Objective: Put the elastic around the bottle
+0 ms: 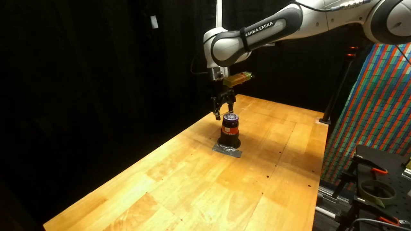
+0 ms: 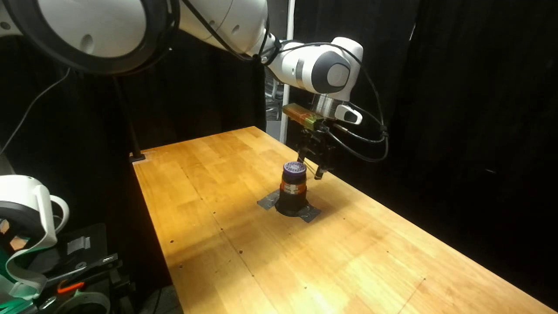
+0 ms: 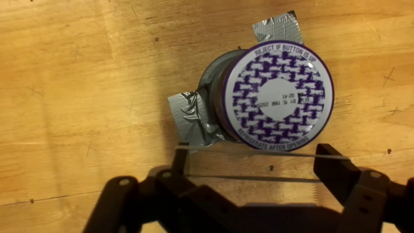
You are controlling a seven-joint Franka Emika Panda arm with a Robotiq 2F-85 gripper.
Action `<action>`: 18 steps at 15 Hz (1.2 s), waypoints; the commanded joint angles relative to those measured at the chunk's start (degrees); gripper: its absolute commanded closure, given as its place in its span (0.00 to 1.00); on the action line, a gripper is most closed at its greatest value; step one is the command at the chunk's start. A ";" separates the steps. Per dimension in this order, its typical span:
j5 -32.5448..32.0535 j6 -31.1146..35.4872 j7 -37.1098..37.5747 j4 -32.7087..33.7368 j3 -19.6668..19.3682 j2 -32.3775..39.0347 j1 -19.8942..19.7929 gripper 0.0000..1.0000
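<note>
Claw (image 3: 257, 163), fingers (image 3: 334, 173) apart inside taut elastic (image 3: 258, 178), just beside the bottle (image 3: 278, 97).

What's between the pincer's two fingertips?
The elastic, running straight across the gap as two strands. The wrist view shows it, with wooden tabletop visible between the strands.

Surface (image 1: 205, 179): grained wood, satin | tape (image 3: 192, 118): crinkled, glossy | bottle lid (image 3: 278, 96): smooth, glossy | my gripper (image 3: 255, 160): matt | elastic (image 3: 252, 178): I read matt from here | arm shell (image 1: 313, 16): smooth, plastic-looking
</note>
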 commanded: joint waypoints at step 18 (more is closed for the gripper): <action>0.67 10.31 -1.49 -29.08 0.58 -16.12 1.10 0.00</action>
